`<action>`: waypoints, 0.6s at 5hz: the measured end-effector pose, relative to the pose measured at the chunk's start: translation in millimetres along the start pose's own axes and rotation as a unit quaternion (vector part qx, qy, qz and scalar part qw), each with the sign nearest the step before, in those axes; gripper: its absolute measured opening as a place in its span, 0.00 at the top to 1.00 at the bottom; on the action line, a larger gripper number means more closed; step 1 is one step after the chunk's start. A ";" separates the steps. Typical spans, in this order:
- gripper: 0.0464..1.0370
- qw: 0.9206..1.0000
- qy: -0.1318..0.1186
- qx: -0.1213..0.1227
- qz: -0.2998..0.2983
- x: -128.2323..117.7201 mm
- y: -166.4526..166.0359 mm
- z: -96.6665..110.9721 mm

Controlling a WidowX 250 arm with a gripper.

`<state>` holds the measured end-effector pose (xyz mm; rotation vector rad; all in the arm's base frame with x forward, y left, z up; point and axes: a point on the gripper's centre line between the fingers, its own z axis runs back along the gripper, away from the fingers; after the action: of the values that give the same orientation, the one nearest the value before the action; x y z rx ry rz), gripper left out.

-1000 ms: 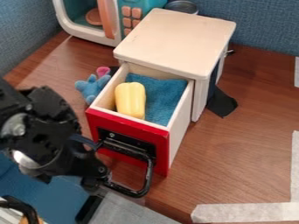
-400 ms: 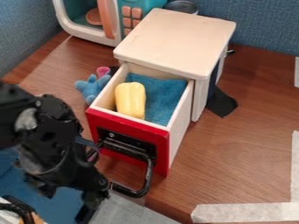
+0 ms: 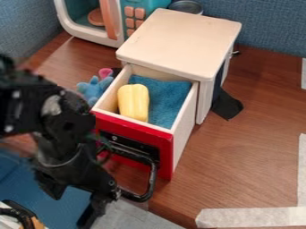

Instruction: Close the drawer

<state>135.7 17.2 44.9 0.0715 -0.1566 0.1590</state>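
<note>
My black gripper (image 3: pixel 74 172) hangs at the lower left, in front of the drawer's left side and close beside its handle; whether the two touch is unclear. The drawer (image 3: pixel 133 139), with a red front, stands pulled well out of the cream-coloured cabinet (image 3: pixel 179 42). A black bar handle (image 3: pixel 150 181) sticks out from the red front, its left part partly behind the gripper. Inside the drawer, a yellow object (image 3: pixel 133 103) rests on a blue cloth (image 3: pixel 166 103).
A blue plush toy (image 3: pixel 94 89) lies against the drawer's left side. Behind the cabinet stand a toy microwave (image 3: pixel 113 22) and a metal container (image 3: pixel 186 6). Pale tape (image 3: pixel 251 217) marks the wooden table (image 3: pixel 251 156) at the right.
The gripper has shifted slightly to the right along the drawer front, and the arm above it has swung right over the drawer's left corner. Drawer and contents have not moved.
</note>
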 end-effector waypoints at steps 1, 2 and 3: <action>0.04 1.000 0.010 0.003 0.004 6.0 -1.3 -3.9; 0.04 1.000 0.026 -0.001 0.001 8.2 -4.2 -7.3; 0.04 1.000 0.023 -0.003 0.004 15.1 -5.6 -6.9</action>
<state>152.4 14.5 40.2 0.0603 -0.1118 0.1679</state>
